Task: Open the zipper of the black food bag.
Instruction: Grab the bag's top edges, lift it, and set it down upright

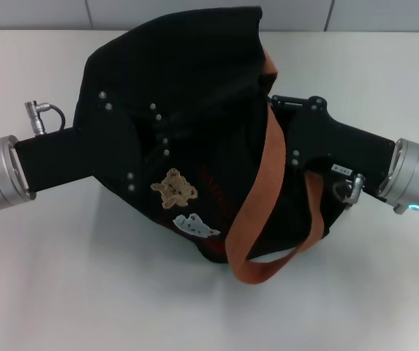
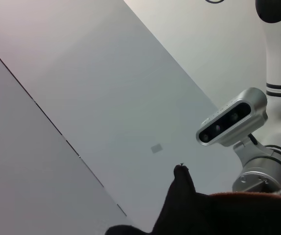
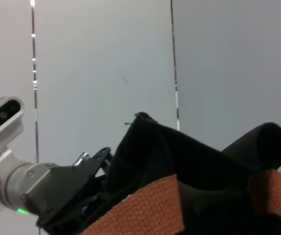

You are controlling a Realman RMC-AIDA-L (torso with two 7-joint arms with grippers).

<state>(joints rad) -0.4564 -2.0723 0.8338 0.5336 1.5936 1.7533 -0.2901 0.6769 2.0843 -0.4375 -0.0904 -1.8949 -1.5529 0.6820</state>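
1. Head view shows the left gripper (image 1: pixel 147 142) reaching in from the left edge of the frame, its black body laid against the black food bag (image 1: pixel 187 88); its fingertips are lost against the dark fabric, so whether they are spread or pinched I cannot tell.
2. Opposite it, the right gripper (image 1: pixel 286 128) comes in from the right edge and presses into the bag's right side; its fingers are likewise hidden, so their state cannot be told.
3. Between the two arms, the bag sits at the centre of the frame on the white table (image 1: pixel 63 292), slumped and crumpled.
4. On its near face are a tan bear patch (image 1: pixel 173 187) and a white patch (image 1: pixel 194 224) just below it.
5. A brown strap handle (image 1: pixel 257 212) runs down the bag's right half and loops at the lower centre.
6. No view lets me make out the zipper.
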